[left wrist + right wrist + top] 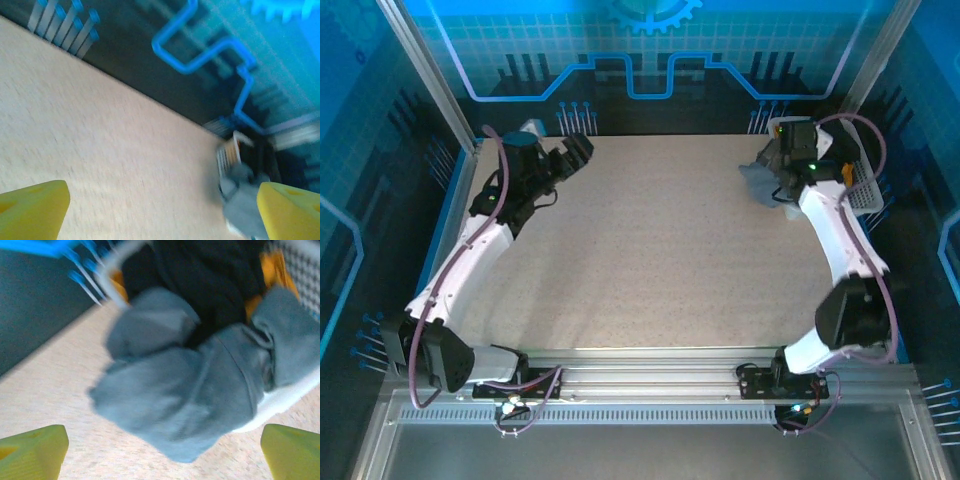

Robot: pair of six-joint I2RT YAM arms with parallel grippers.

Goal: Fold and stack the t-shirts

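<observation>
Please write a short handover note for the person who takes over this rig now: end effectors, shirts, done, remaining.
Left end effector: open, empty, above the table, far left.
Right end effector: open, empty, facing the grey t-shirt.
It hangs over the rim of the white basket; the black t-shirt and orange-yellow t-shirt lie inside.
Done: nothing folded yet.
Left: take out, fold, stack every shirt.

The left gripper [165, 215] has two yellow fingers [30, 210] held wide apart. The speckled table [115, 150] shows between them. A bunched grey t-shirt [240, 197] sits right by the finger on the picture's right. Just past it is a blurry white basket [227, 155]. Far beyond the fingers is a dark wall [200, 55] with blue lines.
</observation>
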